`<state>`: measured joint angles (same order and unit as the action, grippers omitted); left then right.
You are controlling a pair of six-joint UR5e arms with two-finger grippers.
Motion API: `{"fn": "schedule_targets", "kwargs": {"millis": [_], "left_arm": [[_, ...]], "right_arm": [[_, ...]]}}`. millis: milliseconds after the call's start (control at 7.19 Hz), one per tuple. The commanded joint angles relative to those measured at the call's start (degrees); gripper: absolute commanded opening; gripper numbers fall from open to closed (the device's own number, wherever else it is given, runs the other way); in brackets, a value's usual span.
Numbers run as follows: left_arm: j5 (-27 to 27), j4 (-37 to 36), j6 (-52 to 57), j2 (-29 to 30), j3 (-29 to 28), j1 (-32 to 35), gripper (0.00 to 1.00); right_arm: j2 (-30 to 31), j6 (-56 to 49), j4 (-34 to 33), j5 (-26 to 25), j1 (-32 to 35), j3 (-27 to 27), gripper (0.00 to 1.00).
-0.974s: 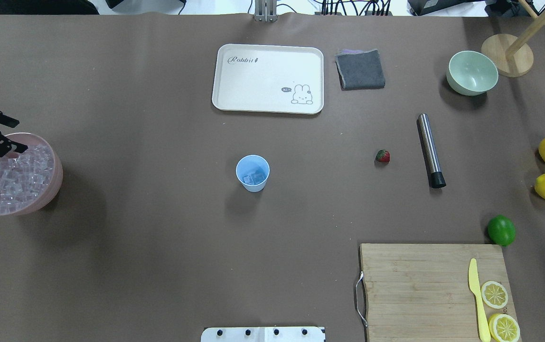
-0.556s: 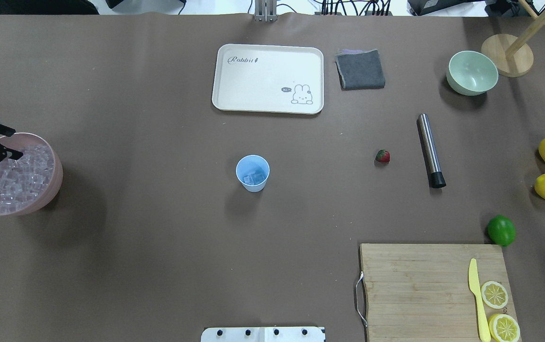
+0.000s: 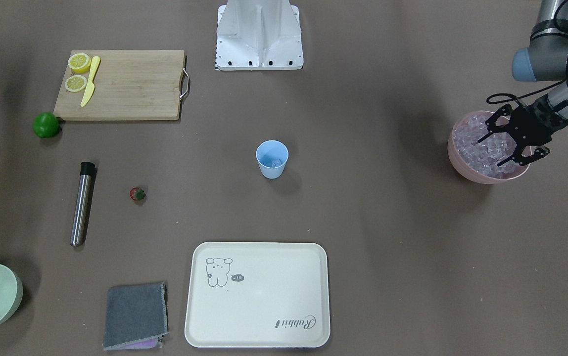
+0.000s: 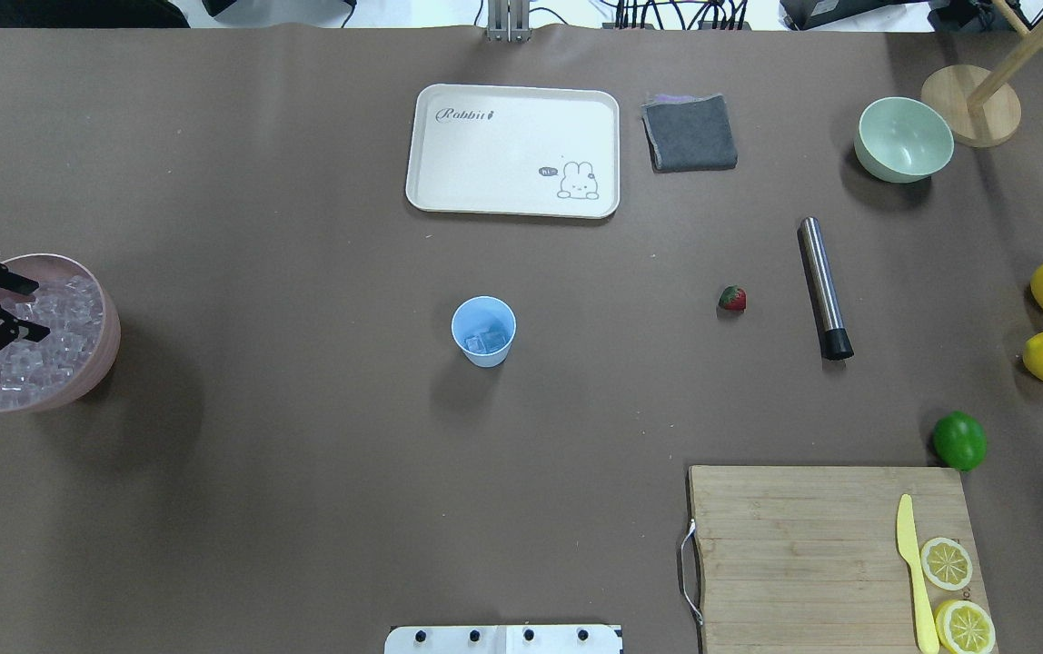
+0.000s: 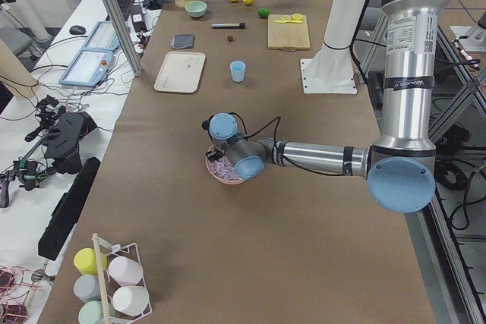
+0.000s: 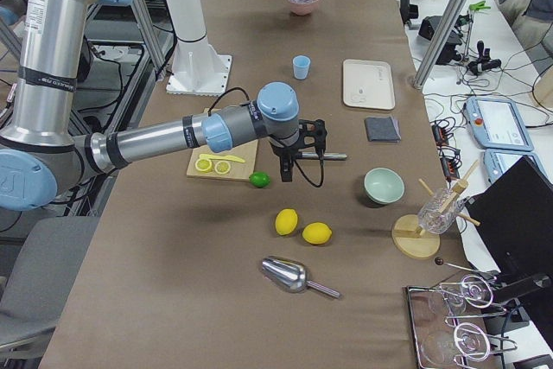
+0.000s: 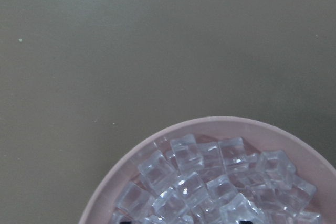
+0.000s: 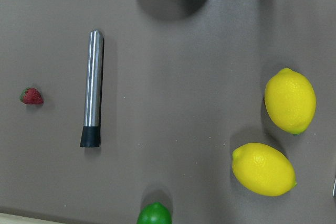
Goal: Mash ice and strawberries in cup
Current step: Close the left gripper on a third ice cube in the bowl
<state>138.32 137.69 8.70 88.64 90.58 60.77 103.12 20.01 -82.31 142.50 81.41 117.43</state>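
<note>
Left claw (image 3: 491, 151) is held spread wide over the ice (image 3: 468, 144) in the pink bowl (image 3: 464, 170), far from the cup (image 3: 272, 160), while the right claw is fully open.

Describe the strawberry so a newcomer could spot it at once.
In the overhead view, start at the wooden board at the near right. Beyond it lies a steel rod with a black tip; the strawberry sits left of it, not touching. It is the only small red thing, green-capped.
</note>
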Motion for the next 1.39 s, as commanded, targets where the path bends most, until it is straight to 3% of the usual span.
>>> {"fn": "schedule_targets", "kwargs": {"millis": [0, 556, 695, 835, 974, 1113, 1252], "left_arm": [[-1.4, 0.7, 0.0, 0.0, -0.4, -2.3, 0.75], [-4.0, 2.0, -0.1, -0.9, -0.2, -4.7, 0.65], [-4.2, 2.1, 0.0, -0.9, -0.1, -5.0, 0.54], [-4.1, 2.8, -0.2, -1.4, -0.1, -5.0, 0.34], [-3.6, 2.9, -0.3, -1.8, 0.0, -5.0, 0.06], [-3.5, 2.9, -0.1, -2.0, 0.0, -4.9, 0.00], [-2.5, 2.6, -0.2, -1.9, 0.4, -4.4, 0.00]], "right_arm": [[1.1, 0.0, 1.4, 0.0, 0.2, 0.0, 1.00], [2.0, -0.1, 1.4, 0.1, 0.9, 0.1, 1.00], [2.0, -0.1, 1.4, 0.1, 0.9, 0.1, 1.00], [2.0, -0.2, 1.4, 0.1, 0.9, 0.0, 1.00], [1.9, -0.2, 1.4, 0.0, 0.9, -0.1, 1.00], [1.9, -0.2, 1.4, 0.0, 0.9, 0.0, 1.00], [1.7, -0.2, 1.4, 0.0, 0.9, 0.0, 1.00]]}}
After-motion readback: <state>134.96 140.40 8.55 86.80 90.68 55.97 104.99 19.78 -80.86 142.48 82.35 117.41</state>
